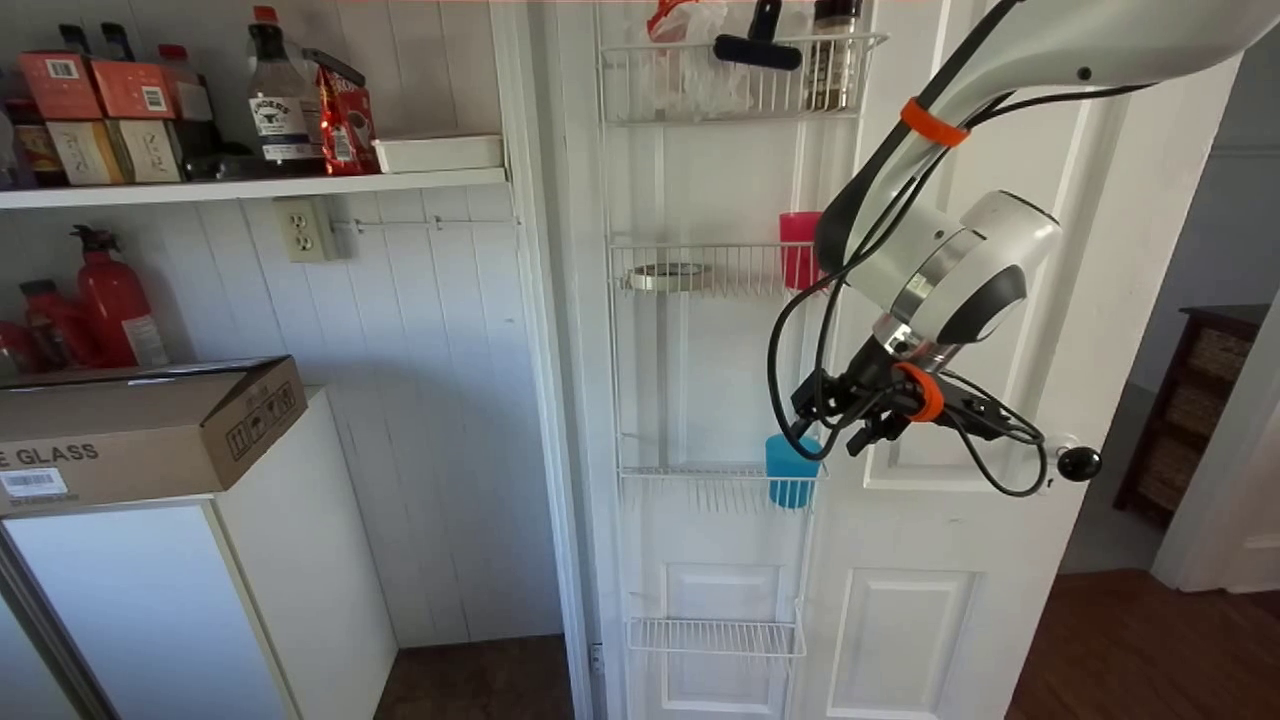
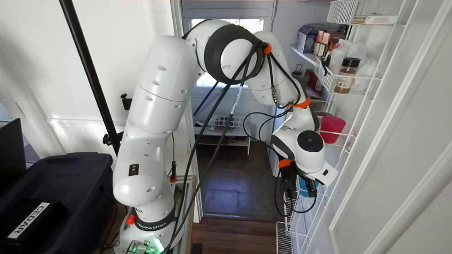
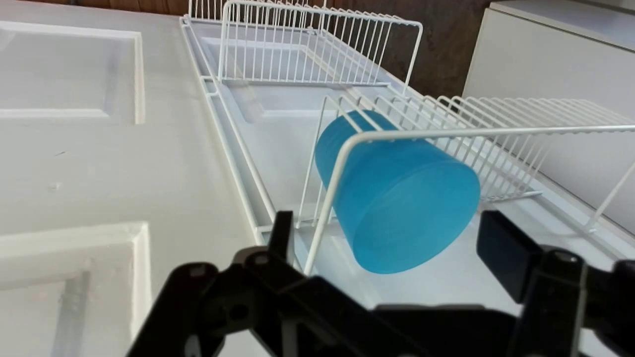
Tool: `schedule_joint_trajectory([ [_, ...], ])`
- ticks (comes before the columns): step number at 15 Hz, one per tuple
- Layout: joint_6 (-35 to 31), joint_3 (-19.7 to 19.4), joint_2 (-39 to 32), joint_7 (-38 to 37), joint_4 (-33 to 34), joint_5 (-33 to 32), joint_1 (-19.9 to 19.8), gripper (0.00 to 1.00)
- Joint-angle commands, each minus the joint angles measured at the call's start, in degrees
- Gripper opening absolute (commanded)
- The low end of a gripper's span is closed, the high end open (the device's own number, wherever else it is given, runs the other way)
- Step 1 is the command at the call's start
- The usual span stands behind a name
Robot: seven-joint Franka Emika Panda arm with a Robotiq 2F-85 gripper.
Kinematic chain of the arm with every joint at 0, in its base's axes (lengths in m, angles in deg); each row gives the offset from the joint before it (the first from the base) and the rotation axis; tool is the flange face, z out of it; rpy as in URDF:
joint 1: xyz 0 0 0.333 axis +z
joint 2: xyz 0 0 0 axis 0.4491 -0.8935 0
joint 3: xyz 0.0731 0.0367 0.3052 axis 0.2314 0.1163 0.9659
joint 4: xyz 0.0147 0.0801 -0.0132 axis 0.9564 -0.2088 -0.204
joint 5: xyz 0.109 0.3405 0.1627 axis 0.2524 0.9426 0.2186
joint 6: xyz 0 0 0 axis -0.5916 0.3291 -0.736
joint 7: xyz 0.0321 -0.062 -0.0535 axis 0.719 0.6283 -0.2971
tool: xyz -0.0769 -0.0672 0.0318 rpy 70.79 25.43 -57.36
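One blue cup (image 3: 397, 193) is held in a wire basket (image 3: 496, 132), just beyond the end effector (image 3: 392, 243), which is spread wide.

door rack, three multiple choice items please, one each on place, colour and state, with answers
1. Where is the blue cup?
A) floor; B) wire basket; C) cardboard box

2. What colour is the higher cup?
A) pinkish red; B) green; C) yellow

3. How does the gripper stand?
A) shut on a cup; B) shut, empty; C) open

1 B: the basket's wires cross in front of it in the wrist view.
2 A: it shows so in both exterior views.
3 C: its fingers stand wide apart in the wrist view.
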Motion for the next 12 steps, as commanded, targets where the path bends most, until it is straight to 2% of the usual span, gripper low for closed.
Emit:
schedule_joint_trajectory([
  [1,-1.9,0.7,-1.7,1.2,1.7,1.6,0.1,0.84],
  [2,-1.6,0.7,-1.8,0.8,1.6,1.5,0.1,0.94],
  [5,-0.3,0.9,-2.0,-0.9,1.4,2.7,-0.6,1.00],
  [8,-0.5,1.1,-1.9,-2.0,1.2,4.3,-0.8,1.00],
  [12,-4.1,1.1,-2.1,-4.4,1.0,6.5,0.1,0.98],
])
